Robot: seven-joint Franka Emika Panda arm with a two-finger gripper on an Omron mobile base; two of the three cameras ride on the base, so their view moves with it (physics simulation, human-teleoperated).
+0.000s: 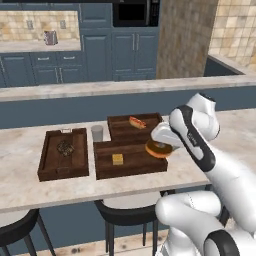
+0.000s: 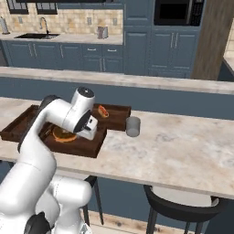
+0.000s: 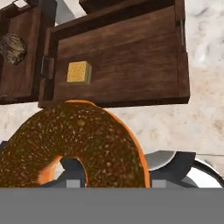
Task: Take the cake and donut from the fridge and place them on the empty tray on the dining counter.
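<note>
Beige marbled dining counter (image 1: 20, 185) being worked over. Orange-brown glazed donut (image 1: 158, 149) being held in closed gripper (image 1: 165, 145) in front of near edge of dark wooden tray (image 1: 102, 167); pale square cake (image 1: 117, 159) already inside. Release here being risked: donut falling short of tray.

Dark blue cabinets (image 1: 125, 52), tan tiled wall (image 1: 37, 25)

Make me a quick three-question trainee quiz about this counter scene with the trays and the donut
1. True or false: the cake already lies in the tray.
2. What does the gripper hold? A) grey cup B) donut C) sausage bun
3. Fill in: the grey cup stands on the ____ counter.

Key:
1. True.
2. B, the donut, held in front of the tray's near edge.
3. Dining counter.
</note>
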